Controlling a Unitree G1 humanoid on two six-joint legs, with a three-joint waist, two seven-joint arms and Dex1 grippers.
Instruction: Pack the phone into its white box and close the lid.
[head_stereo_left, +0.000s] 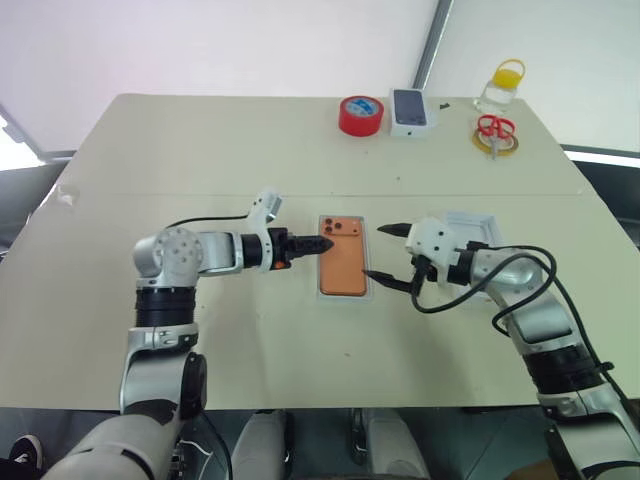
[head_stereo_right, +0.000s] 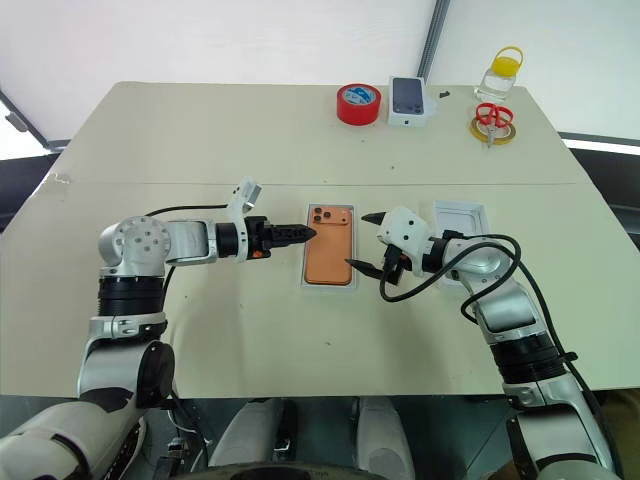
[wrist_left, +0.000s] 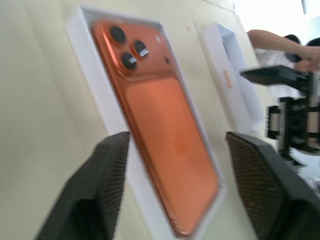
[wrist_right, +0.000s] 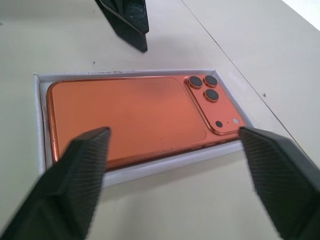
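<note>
Both end effectors, left (head_stereo_left: 322, 243) and right (head_stereo_left: 387, 254), hang spread beside the phone (head_stereo_left: 343, 261) on the cream table (head_stereo_left: 200, 150).

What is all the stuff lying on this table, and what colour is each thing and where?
phone: one, orange, camera side up, lying in the white box at mid table
white box: one, white, a shallow tray around the phone
lid: one, white, inside up, on the table to the right of the box, behind the right arm
tape roll: one, red, far edge of the table
small box: one, white with a dark phone picture, right of the tape
scissors: one pair, red handles, lying on a yellow ring, far right
bottle: one, clear with a yellow cap, behind the scissors
table: one, cream
left gripper: black, at the phone's left edge, open
right gripper: black, at the phone's right edge, open
</note>
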